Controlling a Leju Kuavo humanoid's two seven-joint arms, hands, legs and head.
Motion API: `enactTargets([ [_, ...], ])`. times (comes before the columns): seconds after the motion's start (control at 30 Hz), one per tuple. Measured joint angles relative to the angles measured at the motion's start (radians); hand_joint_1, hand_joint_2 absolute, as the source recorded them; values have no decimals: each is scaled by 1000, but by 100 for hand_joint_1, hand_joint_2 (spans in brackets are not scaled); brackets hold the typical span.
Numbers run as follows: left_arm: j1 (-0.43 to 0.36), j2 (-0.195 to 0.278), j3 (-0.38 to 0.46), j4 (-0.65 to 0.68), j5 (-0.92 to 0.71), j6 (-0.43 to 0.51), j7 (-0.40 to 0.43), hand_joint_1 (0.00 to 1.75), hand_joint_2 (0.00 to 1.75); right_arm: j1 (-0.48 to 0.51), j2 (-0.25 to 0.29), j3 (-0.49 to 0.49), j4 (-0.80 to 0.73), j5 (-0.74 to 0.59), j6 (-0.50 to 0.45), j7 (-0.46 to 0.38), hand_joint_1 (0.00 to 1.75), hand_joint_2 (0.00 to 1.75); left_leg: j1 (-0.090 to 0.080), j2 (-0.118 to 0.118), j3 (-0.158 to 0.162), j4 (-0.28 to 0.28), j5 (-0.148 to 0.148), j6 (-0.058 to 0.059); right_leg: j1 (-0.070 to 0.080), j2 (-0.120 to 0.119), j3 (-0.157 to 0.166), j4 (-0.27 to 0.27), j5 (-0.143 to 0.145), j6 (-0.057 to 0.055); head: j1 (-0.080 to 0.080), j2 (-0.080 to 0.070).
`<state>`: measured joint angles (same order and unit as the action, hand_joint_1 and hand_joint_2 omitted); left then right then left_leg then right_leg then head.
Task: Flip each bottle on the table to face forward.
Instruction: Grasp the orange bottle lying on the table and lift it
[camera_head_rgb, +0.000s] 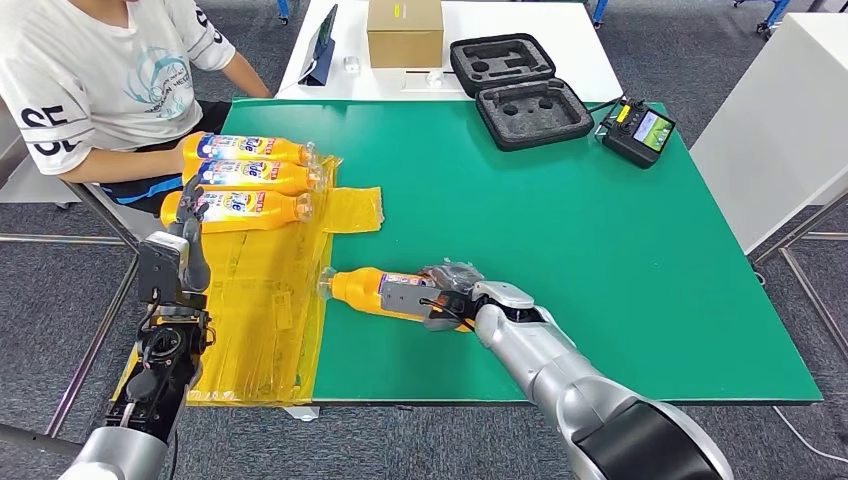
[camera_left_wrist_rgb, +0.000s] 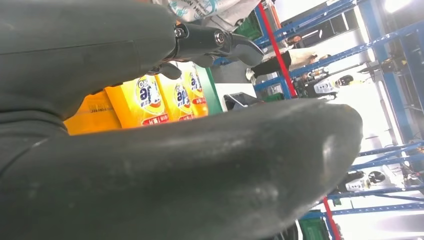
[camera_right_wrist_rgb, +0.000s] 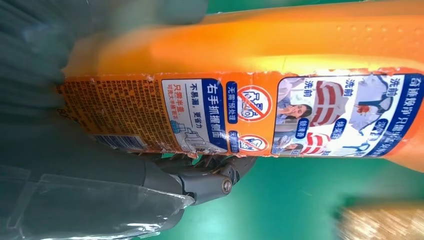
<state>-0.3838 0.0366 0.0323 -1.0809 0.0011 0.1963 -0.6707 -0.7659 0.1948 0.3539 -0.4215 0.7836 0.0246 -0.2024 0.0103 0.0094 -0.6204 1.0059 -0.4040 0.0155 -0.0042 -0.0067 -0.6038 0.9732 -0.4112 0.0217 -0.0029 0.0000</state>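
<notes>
My right hand (camera_head_rgb: 448, 291) grips an orange detergent bottle (camera_head_rgb: 375, 291) on its side above the green table (camera_head_rgb: 560, 230), back label up, cap toward the yellow plastic sheet (camera_head_rgb: 262, 300). My left hand (camera_head_rgb: 186, 235) hangs open, fingers apart, beside three bottles (camera_head_rgb: 245, 178) lying label-up on that sheet

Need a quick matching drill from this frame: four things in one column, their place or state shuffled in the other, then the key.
Things:
1. single orange bottle
2. three bottles in a row
3. black foam case
4. cardboard box

Place or state:
A. lying open at the far edge of the green mat
B. gripped by the right hand, back label showing
C. on the white table beyond the mat
D. lying side by side on the yellow sheet, front labels up, near the left hand

Pairs: 1-B, 2-D, 3-A, 4-C
</notes>
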Motion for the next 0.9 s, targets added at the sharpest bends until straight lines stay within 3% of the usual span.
enactTargets([
  [0.1,22,-2,1,-13,50,-35,8,0,0,35,8,-56,-38,-187,-82,-227,175,175,0,0,0,0,0,0,0,0,0,0,0,0,0,0],
  [0.17,48,-6,2,-31,101,-65,18,0,87,65,20,-113,-93,-337,-145,-373,175,175,0,0,0,0,0,0,0,0,-1,0,0,0,0,0],
  [0.23,78,-10,4,-51,157,-92,29,0,175,98,33,-162,-167,-464,-200,-458,175,175,0,0,-1,0,-1,0,0,0,-1,0,-1,0,0,0],
  [0.37,135,-16,17,-93,251,-133,56,0,175,179,43,-196,-340,-623,-311,-493,175,175,0,0,-2,0,-1,0,0,0,-2,0,-1,0,0,0],
  [0.57,171,-24,47,-134,344,-171,101,0,175,258,44,-192,-544,-694,-483,-496,175,175,0,0,-2,0,-1,-1,0,0,-2,0,-1,0,0,0],
  [0.77,173,-35,55,-149,365,-191,121,0,175,288,43,-181,-629,-717,-531,-496,175,175,0,0,-2,0,-1,0,0,0,-2,0,0,0,0,0],
  [0.9,177,-41,50,-163,364,-205,129,0,175,294,40,-172,-626,-727,-509,-496,175,175,0,0,-2,0,-1,0,0,0,-2,0,0,0,0,0],
])
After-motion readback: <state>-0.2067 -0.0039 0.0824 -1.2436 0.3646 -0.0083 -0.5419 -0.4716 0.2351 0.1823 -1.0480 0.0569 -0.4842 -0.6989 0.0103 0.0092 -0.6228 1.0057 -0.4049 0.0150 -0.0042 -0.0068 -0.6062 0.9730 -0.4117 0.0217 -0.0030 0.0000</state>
